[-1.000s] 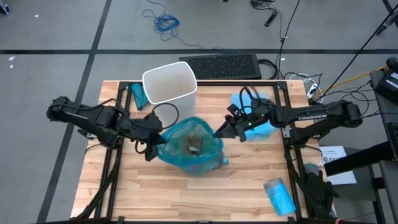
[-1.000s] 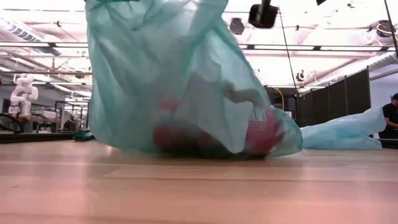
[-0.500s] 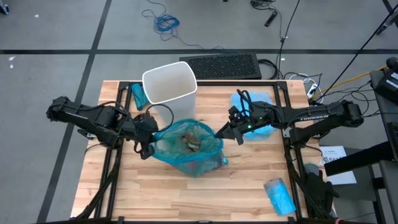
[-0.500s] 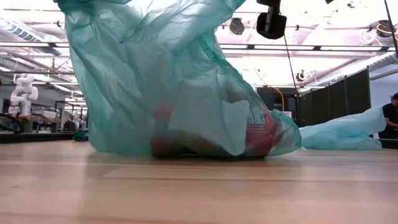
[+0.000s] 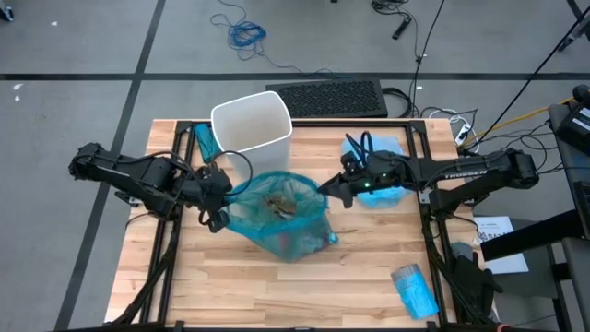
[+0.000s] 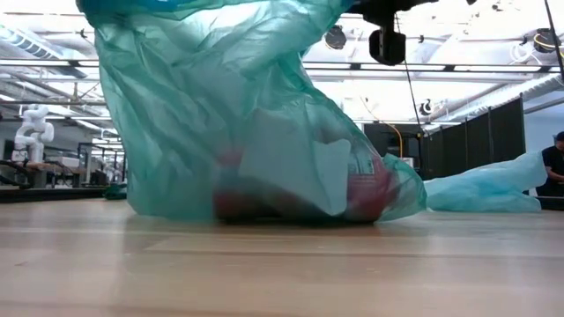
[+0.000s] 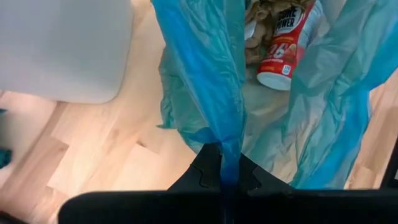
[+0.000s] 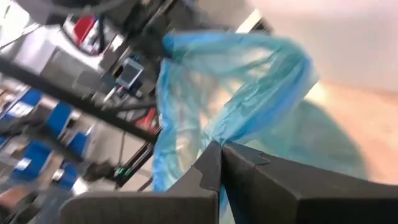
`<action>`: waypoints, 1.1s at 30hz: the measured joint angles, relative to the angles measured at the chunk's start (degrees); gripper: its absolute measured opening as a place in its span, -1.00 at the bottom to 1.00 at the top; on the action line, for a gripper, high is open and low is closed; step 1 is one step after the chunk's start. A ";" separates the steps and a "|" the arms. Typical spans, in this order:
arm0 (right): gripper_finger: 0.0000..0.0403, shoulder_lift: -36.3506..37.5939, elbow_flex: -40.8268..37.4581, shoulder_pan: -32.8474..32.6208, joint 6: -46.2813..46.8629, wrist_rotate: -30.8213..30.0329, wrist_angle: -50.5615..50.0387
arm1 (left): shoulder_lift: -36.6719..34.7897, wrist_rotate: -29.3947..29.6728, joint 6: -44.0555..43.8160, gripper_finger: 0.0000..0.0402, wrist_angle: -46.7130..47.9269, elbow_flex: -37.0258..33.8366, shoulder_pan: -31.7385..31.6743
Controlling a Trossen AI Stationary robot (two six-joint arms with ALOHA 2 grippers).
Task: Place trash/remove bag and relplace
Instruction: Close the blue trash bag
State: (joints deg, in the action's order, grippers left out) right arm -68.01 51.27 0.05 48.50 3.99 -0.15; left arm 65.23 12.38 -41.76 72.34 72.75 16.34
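Observation:
A translucent blue bag (image 5: 293, 231) stands mid-table with its bottom (image 6: 291, 207) resting on the wood and its mouth facing up. The trash lies inside it: brown paper wads (image 5: 279, 208) and a red-and-white labelled bottle (image 7: 286, 43). My left gripper (image 5: 219, 205) is shut on the bag's left rim. My right gripper (image 5: 324, 195) is shut on its right rim. The empty white bin (image 5: 252, 122) stands upright just beyond the bag, toward the far edge. My left gripper pinches a gathered fold of the bag's left rim (image 7: 225, 155) between its two fingers, slanting down from the table's left. The film runs from the fingers down into the bag, whose bottom stays on the table. My right gripper pinches the bag's right rim (image 8: 217, 134) between its two fingers, coming nearly level from the table's right. The film stretches away from the fingers toward the other arm.
A second blue bag (image 5: 385, 184) lies flat under my right arm. A blue bag roll (image 5: 413, 290) lies at the near right corner, and a teal item (image 5: 204, 140) left of the bin. A black frame (image 5: 304, 123) borders the table.
Both grippers have tipped at the wrist without letting go. The bag's left side has been drawn out toward the table's left, so the mouth is spread wider. Its loaded bottom has stayed where it was on the table.

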 joint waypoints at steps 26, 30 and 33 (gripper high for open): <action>-1.00 1.73 0.00 3.74 -2.83 -9.79 9.04 | 0.00 -5.95 0.02 -1.00 -1.99 -6.69 -0.52; -1.00 3.01 0.00 3.74 -3.17 -10.03 7.07 | 0.00 -5.91 0.00 -1.00 -2.00 -6.69 -0.52; -1.00 4.57 0.00 3.72 -3.65 -10.03 4.92 | 0.00 -5.60 -0.03 -1.00 -2.00 -6.69 -0.52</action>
State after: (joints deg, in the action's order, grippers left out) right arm -63.43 51.27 3.77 44.85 -6.04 4.77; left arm 65.23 6.78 -41.79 70.34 66.06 15.81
